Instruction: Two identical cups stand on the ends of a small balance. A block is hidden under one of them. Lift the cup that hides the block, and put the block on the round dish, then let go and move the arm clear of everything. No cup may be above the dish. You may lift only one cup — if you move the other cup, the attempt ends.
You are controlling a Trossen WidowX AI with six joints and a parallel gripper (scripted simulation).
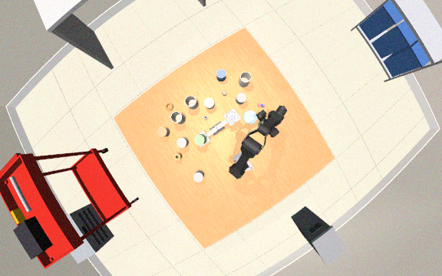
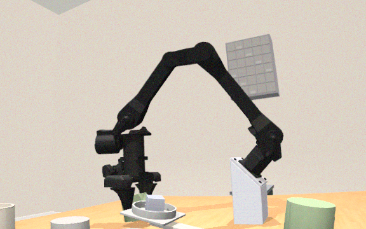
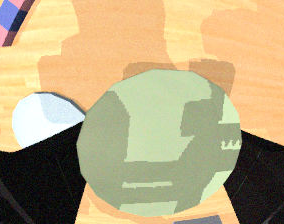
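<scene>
one green cup [image 2: 128, 217] [image 3: 158, 142] is pinched in the jaws of the gripper [image 2: 138, 203] [image 3: 151, 121], which stand wide around its sides, low over the wood, and i can't tell from here whether it touches down. the block [image 2: 155, 203] sits bare in the ringed pan [image 2: 138, 212] [image 1: 237, 121] at the balance's two o'clock end. the other green cup [image 1: 200, 139] [image 2: 310, 213] covers the eight o'clock end and must be left alone. the round dish [image 1: 250, 117] [image 3: 35, 117] lies just beyond the pan, at three o'clock from it, with the held cup close by its rim.

that cup looks stiff, light and perhaps a bit slick, so i'd keep the even squeeze on its walls and set it upright before letting go, well off the dish. the block seems small, light and hard; i'd take it by two flat opposite faces, coming straight down, since the low ring could catch a fingertip and a push would rock the beam.

the tabletop [image 1: 282, 161] is pale orange wood, smooth-looking, with the arm's shadows on it. around it i see cream floor tiles, a red cart [image 1: 57, 215] at eight o'clock and a blue-binned rack [image 1: 417, 36] at two.
</scene>
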